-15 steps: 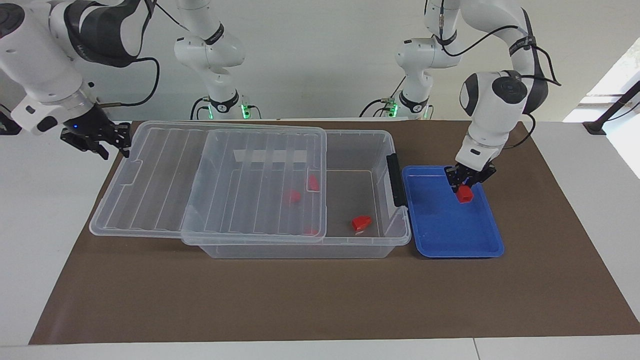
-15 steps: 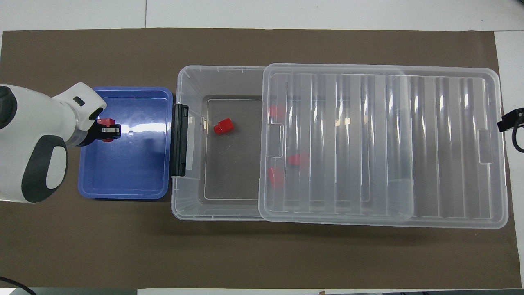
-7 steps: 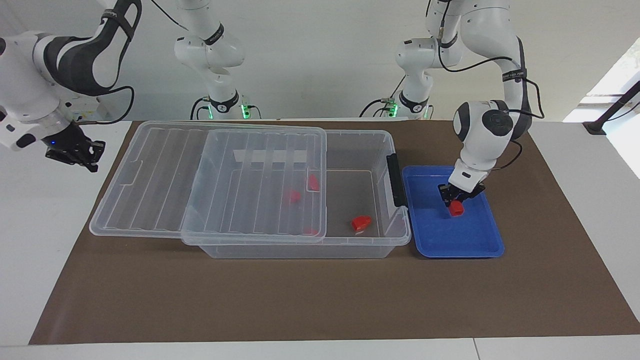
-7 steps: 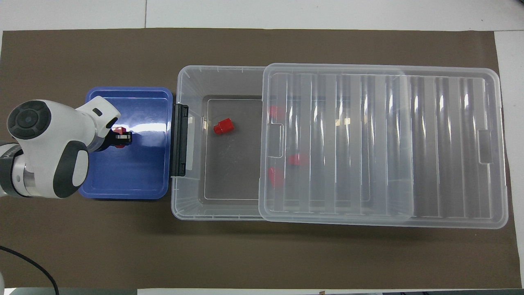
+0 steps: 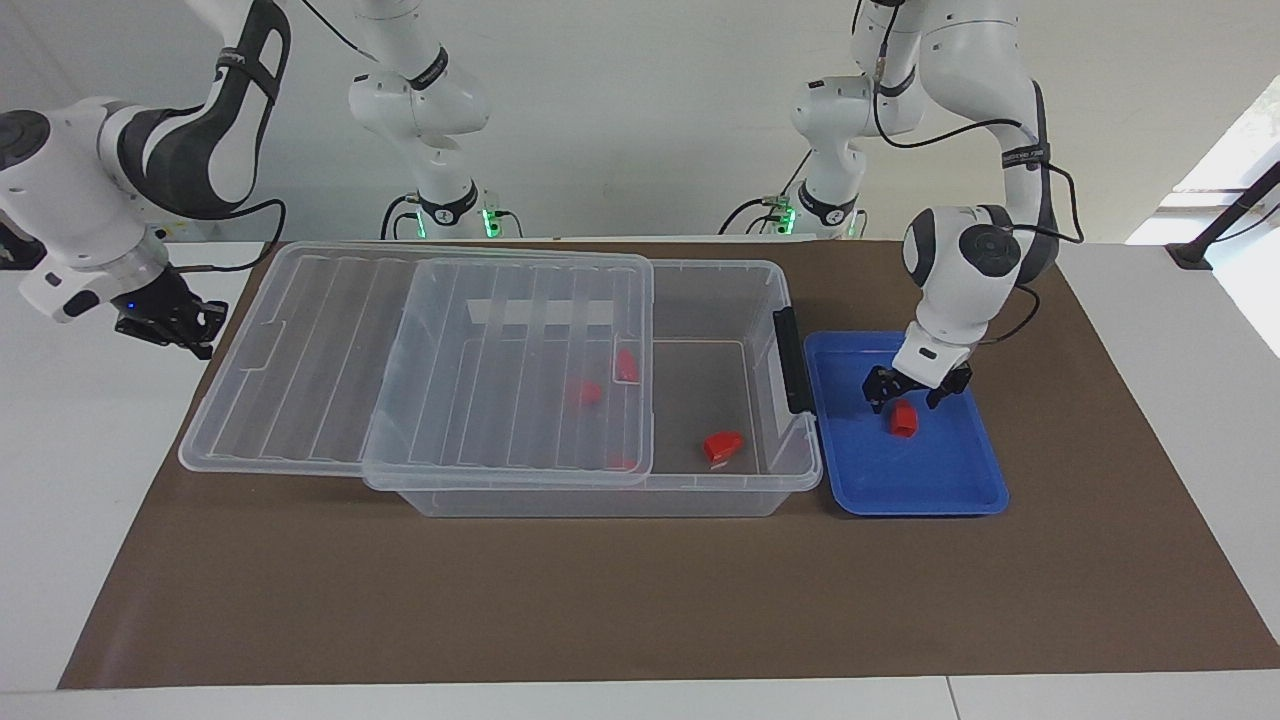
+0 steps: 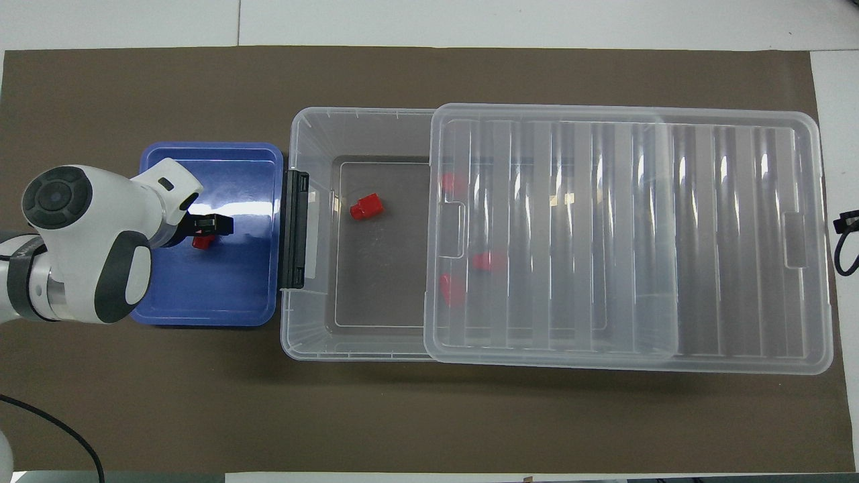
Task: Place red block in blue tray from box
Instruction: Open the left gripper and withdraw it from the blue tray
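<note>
A red block (image 5: pixel 903 418) (image 6: pixel 200 241) lies in the blue tray (image 5: pixel 930 480) (image 6: pixel 221 295), near its middle. My left gripper (image 5: pixel 905 398) (image 6: pixel 216 225) hovers just over that block, open, with its fingers spread to either side and nothing between them. The clear box (image 5: pixel 600 500) (image 6: pixel 315 342) stands beside the tray with its lid (image 5: pixel 420 370) (image 6: pixel 631 235) slid toward the right arm's end. Another red block (image 5: pixel 722 446) (image 6: pixel 366 206) lies on the uncovered box floor. My right gripper (image 5: pixel 165 325) (image 6: pixel 847 225) is shut, over the white table past the lid's end.
More red blocks (image 5: pixel 588 392) show blurred through the lid. A black handle clip (image 5: pixel 790 360) sits on the box end that faces the tray. A brown mat (image 5: pixel 640 600) covers the table under everything.
My left gripper lowered the red block into the blue tray, opened and let it go. My right gripper shut and came down lower beside the lid's end.
</note>
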You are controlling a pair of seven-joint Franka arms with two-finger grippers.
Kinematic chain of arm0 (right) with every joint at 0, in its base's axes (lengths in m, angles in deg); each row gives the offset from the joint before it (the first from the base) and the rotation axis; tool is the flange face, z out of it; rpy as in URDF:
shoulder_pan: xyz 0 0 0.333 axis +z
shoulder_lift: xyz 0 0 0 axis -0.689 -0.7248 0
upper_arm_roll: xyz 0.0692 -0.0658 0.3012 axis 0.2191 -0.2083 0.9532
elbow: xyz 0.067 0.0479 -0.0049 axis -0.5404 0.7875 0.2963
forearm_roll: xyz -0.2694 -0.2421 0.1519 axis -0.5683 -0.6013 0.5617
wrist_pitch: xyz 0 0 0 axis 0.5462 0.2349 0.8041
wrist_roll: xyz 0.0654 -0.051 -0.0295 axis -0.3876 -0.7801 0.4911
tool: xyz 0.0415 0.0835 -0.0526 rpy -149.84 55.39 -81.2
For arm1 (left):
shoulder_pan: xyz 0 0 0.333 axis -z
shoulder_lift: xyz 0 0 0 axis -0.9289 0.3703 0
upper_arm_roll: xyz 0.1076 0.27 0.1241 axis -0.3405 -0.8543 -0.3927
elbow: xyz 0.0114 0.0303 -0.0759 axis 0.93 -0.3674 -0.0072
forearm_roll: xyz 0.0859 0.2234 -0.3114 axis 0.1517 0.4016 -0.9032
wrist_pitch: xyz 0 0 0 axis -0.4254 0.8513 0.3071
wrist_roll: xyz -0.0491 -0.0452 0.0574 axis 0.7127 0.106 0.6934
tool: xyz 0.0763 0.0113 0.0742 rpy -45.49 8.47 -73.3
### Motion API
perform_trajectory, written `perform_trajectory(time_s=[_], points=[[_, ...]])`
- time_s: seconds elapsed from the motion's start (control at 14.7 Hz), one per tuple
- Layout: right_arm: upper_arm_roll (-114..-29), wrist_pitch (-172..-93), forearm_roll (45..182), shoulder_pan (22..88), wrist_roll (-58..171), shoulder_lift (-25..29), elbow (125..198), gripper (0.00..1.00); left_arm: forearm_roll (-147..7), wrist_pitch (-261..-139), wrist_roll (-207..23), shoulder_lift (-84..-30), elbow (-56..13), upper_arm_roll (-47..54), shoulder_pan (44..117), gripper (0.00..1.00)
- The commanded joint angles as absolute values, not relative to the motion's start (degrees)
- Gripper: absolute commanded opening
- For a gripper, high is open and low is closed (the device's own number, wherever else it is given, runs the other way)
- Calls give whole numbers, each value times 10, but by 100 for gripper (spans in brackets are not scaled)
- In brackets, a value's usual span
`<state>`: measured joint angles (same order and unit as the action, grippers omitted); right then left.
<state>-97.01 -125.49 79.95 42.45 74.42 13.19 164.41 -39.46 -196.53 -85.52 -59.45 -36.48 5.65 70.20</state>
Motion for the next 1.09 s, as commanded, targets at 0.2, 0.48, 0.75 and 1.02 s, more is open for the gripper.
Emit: perform_trajectory(time_s=[0.2, 0.48, 0.75, 1.02], points=[[-932, -1265, 818, 430, 679, 150, 1678, 0, -394, -1801, -856, -621, -243, 59, 697, 100], [-899, -1265, 826, 431, 631, 150, 1679, 0, -394, -1699, -854, -649, -164, 60, 695, 100], [-873, -1267, 826, 431, 594, 155, 1687, 0, -413, -1647, -854, -705, -148, 61, 695, 100], [-844, -1269, 826, 431, 556, 157, 1695, 0, -435, -1616, -853, -730, -146, 59, 695, 100]])
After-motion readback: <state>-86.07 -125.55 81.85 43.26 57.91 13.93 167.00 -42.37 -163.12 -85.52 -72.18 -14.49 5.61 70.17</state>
